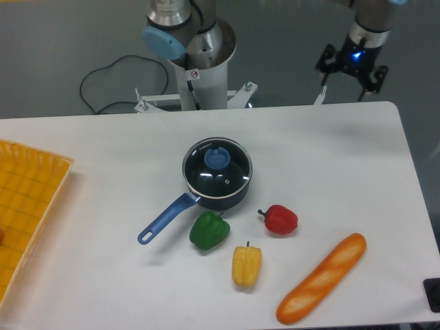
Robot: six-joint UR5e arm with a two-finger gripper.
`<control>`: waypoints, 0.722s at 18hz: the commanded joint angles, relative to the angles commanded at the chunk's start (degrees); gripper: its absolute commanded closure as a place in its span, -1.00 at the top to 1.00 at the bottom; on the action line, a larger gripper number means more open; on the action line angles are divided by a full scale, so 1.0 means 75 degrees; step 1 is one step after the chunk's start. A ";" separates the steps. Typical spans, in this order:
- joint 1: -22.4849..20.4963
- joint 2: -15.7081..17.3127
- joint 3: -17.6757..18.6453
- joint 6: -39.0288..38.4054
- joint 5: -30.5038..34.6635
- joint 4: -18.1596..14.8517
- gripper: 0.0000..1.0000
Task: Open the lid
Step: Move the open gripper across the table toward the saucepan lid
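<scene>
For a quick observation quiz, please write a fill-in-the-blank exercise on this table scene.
1. The lid sits on the ____.
2. The pepper nearest the bread is ____.
3. The tool hangs with its fingers ____, far from the lid.
4. The pan's handle points toward the ____ pepper's side.

Missing words: pan; yellow; open; green
</scene>
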State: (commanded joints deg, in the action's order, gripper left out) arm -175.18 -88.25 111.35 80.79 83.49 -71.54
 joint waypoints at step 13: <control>0.2086 0.0621 0.0492 -0.2871 0.1196 0.0059 1.00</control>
State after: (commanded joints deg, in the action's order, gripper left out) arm -159.53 -83.59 115.04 59.26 92.47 -71.10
